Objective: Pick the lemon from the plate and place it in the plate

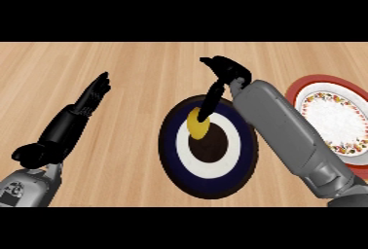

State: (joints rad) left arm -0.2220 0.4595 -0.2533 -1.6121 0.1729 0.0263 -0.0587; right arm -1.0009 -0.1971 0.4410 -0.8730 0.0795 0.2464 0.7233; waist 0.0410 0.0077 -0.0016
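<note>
Yellow lemon point(197, 126) lying on the white ring of the blue-rimmed plate point(171, 146), long axis running roughly away from the robot, far end touched by the straight fingers point(211, 99) of the right hand point(229, 73), not curled round it. Judged barely begun: grasping, lifting and setting down in the red-rimmed plate point(316, 81) all left. Left hand point(92, 96) resting at the view's left, fingers straight and together.

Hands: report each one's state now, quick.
Left hand: open, holding nothing.
Right hand: at the lemon on the blue plate; grip cannot be told.
</note>
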